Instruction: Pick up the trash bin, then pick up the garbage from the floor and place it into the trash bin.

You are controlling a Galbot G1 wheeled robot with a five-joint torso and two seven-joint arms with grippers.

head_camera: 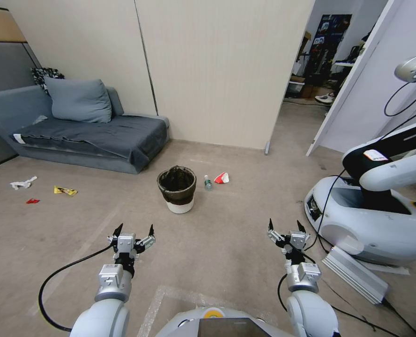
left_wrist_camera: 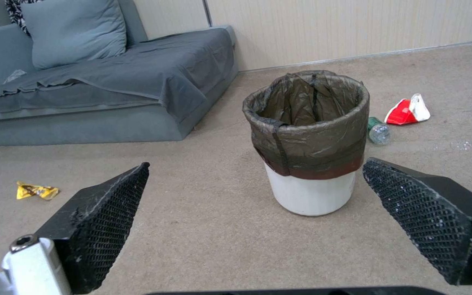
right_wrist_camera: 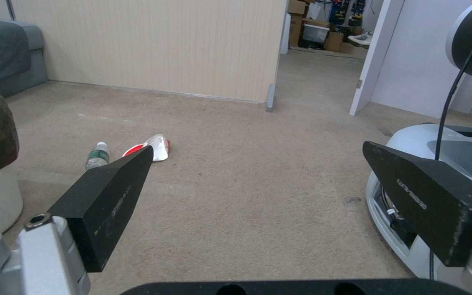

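Ahead of you on the floor (head_camera: 226, 243), the trash bin (head_camera: 177, 189) stands upright, a bottle (head_camera: 208, 182) and red-and-white wrapper (head_camera: 222, 178) just beside it. Your left gripper (head_camera: 134, 230) and right gripper (head_camera: 287, 226) hover apart from it, jaws spread, holding nothing.

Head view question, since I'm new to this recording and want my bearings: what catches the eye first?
The trash bin stands upright mid-floor, its dark liner folded over the rim, straight ahead of the open left gripper. Just beyond it lie a small plastic bottle and a red-and-white wrapper; more litter, including a yellow wrapper, sits off to the left before the grey sofa. The right gripper hangs open near another white robot.
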